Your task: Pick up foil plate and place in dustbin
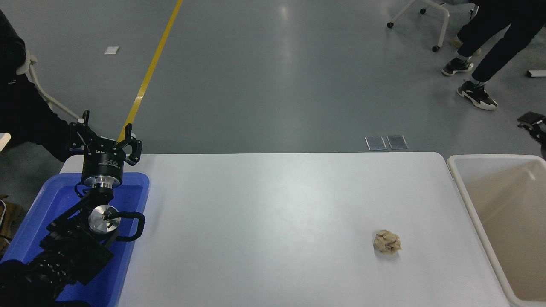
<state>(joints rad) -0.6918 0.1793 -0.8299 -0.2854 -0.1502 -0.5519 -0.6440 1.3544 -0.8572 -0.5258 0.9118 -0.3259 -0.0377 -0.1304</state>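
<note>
The foil plate does not show anywhere in this view. The dustbin point(503, 204), cream with a thick white rim, stands off the table's right end, and the part of its inside that shows is bare. My left gripper point(106, 127) is parked at the lower left above a blue tray, fingers spread open and holding nothing. Part of my right gripper shows at the right edge.
A small crumpled brown paper ball point(387, 242) lies on the white table point(264, 204) right of centre. The blue tray point(132, 213) sits at the table's left end under my left arm. A person in dark clothing point(21, 111) is at the far left; another person's legs point(490, 47) are top right.
</note>
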